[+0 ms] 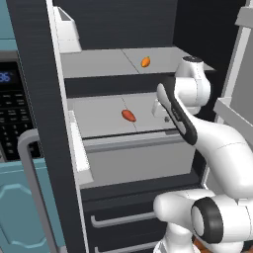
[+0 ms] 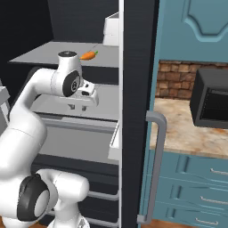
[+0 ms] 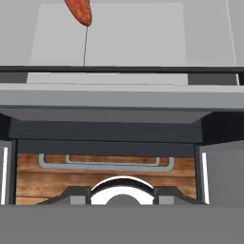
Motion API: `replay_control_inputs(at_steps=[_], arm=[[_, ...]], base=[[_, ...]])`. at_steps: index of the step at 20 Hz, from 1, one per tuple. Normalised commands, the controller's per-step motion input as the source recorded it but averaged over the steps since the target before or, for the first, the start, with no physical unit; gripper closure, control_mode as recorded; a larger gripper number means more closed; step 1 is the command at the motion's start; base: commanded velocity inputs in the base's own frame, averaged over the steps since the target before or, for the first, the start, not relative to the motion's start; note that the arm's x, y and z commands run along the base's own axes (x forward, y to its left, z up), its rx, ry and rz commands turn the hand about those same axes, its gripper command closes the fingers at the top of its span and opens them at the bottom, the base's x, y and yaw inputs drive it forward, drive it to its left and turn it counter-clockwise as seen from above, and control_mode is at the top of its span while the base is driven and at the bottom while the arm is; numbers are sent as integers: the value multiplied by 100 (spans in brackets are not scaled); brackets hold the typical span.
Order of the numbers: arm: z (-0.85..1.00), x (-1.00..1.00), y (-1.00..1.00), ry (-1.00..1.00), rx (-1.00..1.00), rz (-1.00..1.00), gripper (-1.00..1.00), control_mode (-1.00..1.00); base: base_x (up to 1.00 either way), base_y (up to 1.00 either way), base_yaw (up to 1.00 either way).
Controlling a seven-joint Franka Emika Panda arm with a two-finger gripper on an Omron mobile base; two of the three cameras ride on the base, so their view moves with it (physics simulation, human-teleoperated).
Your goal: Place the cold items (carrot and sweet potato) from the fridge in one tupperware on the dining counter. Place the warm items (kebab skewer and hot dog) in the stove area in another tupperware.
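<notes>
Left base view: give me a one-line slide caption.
End effector in front of the open fridge's lower shelf near the sweet potato; carrot on the shelf above.

The tall dark grey fridge (image 1: 37,99) stands open, showing pale grey shelves above dark drawers with silver bar handles; the small bright orange tapered carrot (image 1: 146,62) lies flat on the upper shelf, near the middle seam of that shelf, its tiny green tip seen in the right base view (image 2: 89,55); the small stubby reddish-orange oval sweet potato (image 1: 128,115), darker than the carrot, lies on its side on the shelf below, likewise beside the seam, well apart from the carrot; in the hand view its rounded end (image 3: 80,10) shows at the top edge.
</notes>
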Motion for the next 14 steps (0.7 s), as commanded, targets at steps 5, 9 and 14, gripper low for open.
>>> replay_control_inputs(at_steps=[5,9,14], arm=[[7,-2,17,-7,-1,-4,-100,-100],[24,-1,3,-11,0,-13,-100,-100],[67,-2,14,-43,-1,-13,-100,-100]], base=[[0,0,0],[0,0,0],[0,0,0]])
